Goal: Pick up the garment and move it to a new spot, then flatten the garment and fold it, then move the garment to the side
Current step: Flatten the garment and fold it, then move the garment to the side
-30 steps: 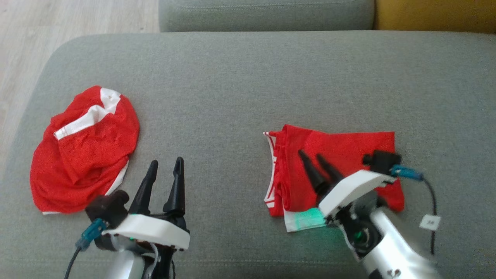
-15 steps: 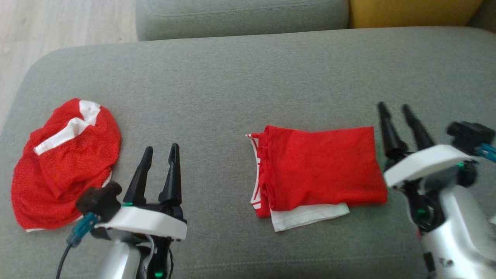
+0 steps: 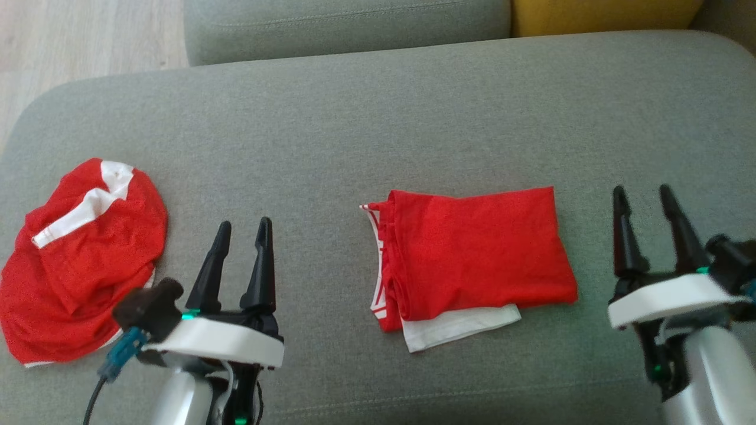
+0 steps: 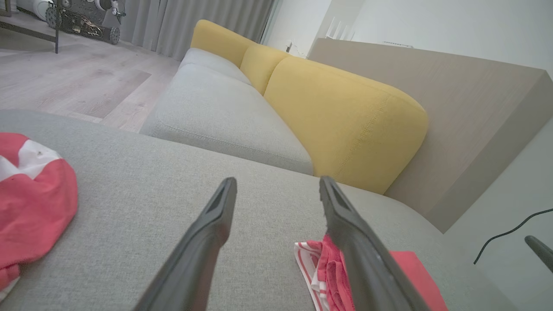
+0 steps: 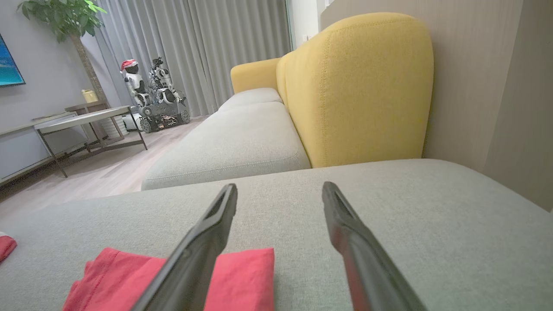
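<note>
The grey sofa cushion (image 3: 378, 118) carries the folded red garment (image 3: 472, 260) right of centre. Folding looks done, and perhaps only the shift aside remains. A crumpled red garment (image 3: 82, 260) lies far left. The left hand (image 3: 244, 222) and right hand (image 3: 642, 189) hover spread, empty.

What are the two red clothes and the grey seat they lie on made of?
The folded red garment looks like soft knit, probably cotton jersey: matte, smooth, limp folds. The crumpled red garment looks like sports mesh: fine dotted texture. The grey seat is coarse woven upholstery, matte, weave visible.
</note>
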Motion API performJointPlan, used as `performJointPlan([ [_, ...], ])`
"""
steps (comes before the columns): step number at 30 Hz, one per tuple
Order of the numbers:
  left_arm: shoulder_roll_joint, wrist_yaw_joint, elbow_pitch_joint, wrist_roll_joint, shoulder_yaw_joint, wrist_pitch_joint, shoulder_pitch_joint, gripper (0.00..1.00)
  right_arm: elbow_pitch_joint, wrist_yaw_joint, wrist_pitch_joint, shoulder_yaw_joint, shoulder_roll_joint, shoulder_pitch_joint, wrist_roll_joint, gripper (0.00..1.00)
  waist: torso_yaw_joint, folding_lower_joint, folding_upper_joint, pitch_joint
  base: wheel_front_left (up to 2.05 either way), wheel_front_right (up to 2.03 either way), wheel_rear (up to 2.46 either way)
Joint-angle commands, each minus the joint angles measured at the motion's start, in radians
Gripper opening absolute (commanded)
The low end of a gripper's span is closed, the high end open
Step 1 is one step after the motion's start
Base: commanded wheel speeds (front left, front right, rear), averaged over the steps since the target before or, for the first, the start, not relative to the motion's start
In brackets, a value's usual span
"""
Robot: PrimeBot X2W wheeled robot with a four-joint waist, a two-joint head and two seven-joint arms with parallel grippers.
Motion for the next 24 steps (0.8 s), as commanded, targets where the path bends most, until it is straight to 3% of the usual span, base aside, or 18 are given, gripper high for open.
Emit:
performJointPlan([
  [1, 0.002, 0.001, -0.043, -0.001, 0.036, -0.012, -0.016, 1.0, -0.026, 0.007, -0.018, 0.017, 0.008, -0.008, -0.007, 1.0, -0.003, 0.0, 0.0, 0.0, 0.0, 0.0, 0.0],
  [12, 0.002, -0.002, -0.051, 0.009, 0.045, -0.012, -0.008, 1.0, 0.029, 0.007, -0.025, 0.009, 0.046, -0.004, -0.019, 1.0, -0.003, 0.0, 0.0, 0.036, 0.0, 0.0, 0.0],
  [24, 0.002, -0.015, -0.031, 0.011, 0.029, -0.012, -0.056, 1.0, 0.239, 0.007, 0.026, 0.043, 0.05, -0.115, 0.024, 1.0, 0.048, 0.0, 0.0, 0.123, 0.0, 0.0, 0.0],
])
